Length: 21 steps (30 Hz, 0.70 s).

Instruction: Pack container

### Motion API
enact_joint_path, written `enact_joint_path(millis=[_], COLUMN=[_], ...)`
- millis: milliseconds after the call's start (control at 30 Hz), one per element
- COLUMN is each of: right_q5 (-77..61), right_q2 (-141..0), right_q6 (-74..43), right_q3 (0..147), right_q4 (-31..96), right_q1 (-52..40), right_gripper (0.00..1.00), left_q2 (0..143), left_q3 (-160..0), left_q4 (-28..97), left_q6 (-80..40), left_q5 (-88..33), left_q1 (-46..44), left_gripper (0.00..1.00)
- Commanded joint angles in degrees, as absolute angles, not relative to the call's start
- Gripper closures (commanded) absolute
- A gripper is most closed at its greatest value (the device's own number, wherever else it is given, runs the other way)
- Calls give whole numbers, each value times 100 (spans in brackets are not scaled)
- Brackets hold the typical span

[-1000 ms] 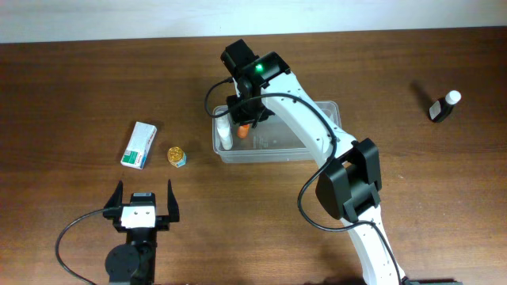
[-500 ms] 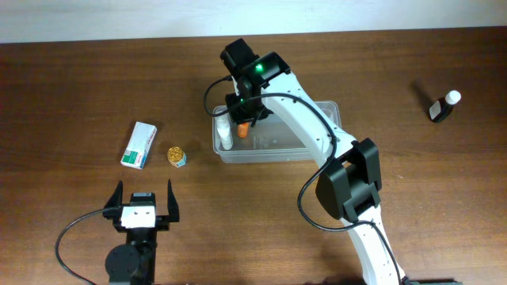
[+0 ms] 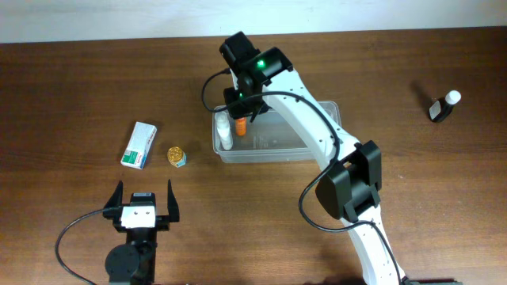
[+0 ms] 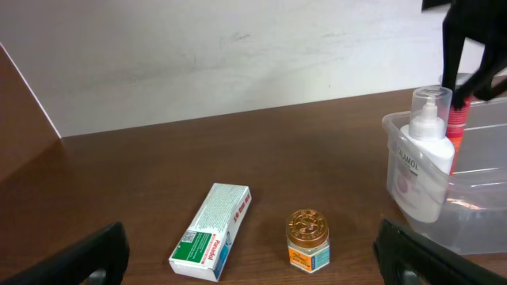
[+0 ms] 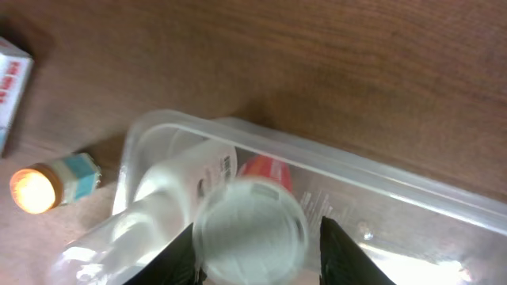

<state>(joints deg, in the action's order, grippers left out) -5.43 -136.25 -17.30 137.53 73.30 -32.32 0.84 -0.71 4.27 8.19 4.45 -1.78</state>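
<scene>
The clear container [image 3: 277,155] lies mid-table, also in the left wrist view [image 4: 483,186] and the right wrist view [image 5: 380,180]. A white pump bottle [image 3: 226,133] [image 4: 421,170] and a red bottle [image 3: 240,125] [image 4: 458,131] stand at its left end. My right gripper [image 3: 242,109] [image 5: 255,245] hovers over that end, open. A clear round cap [image 5: 249,229] sits between its fingers, with a gap on the right side and red showing just behind it. My left gripper [image 3: 145,204] [image 4: 253,257] stands wide open and holds nothing, near the table's front.
A white and green box [image 3: 139,145] [image 4: 212,231] and a small gold-lidded jar [image 3: 176,156] [image 4: 307,237] lie left of the container. A black bottle with a white cap [image 3: 442,106] lies at the far right. A pale wall backs the table.
My right gripper's fingers have spread apart and the wrist has shifted slightly toward the back. The red bottle stays standing in the container. The left arm has not moved.
</scene>
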Motion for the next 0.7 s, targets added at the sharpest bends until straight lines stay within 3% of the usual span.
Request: enact_joint_path(millis=[0,333,500,667], right_q5=[-552,-1,755,867], right_q2=[-13570,-13535,-13535,-13465], right_q6=[-1680,-1638,-1638,-1531], right_q3=[14352,16114,16796,16807], right_q4=[7500,8871,9736,9734], right_q1=[-3256,-2899,-2290,-1372], right_gripper=[60,50,47,42], left_q2=[36,36,36,36], left_q3=[-51,-51,-51,-51], left_q4=[436,436,436,436], left_q6=[913,913,913,910], left_q5=[381,381,381,381], left_q1=[-143,-143,-143,-143], left_gripper=[1,1,1,1])
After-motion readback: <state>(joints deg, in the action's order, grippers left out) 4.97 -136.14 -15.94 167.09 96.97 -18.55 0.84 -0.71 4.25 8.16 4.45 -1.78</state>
